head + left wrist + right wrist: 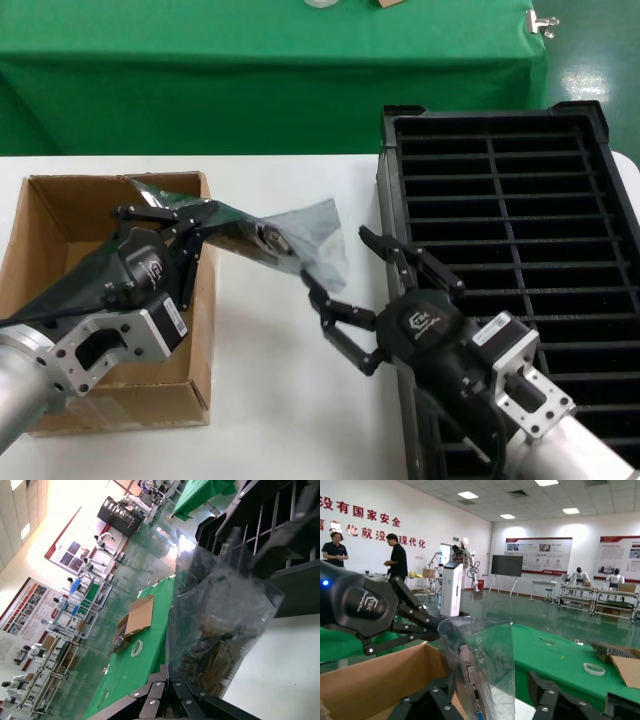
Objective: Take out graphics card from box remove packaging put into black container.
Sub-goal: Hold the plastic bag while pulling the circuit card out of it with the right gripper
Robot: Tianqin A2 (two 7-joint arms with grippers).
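My left gripper (190, 232) is shut on one end of the crinkly grey packaging (300, 235) and holds it in the air over the right wall of the brown box (60, 215). The graphics card (262, 238) is inside the bag. Its silver bracket with white and blue ports shows in the right wrist view (468, 672). My right gripper (338, 262) is open, with its jaws on either side of the bag's free end (485, 650). The black container (520, 200) lies to the right. In the left wrist view the closed fingers (170, 682) pinch the bag (220, 620).
A white table (280, 400) carries the box and the container. A green-covered table (250, 80) stands behind it. In the right wrist view my left gripper (427, 625) and the box wall (370, 680) show beside the bag.
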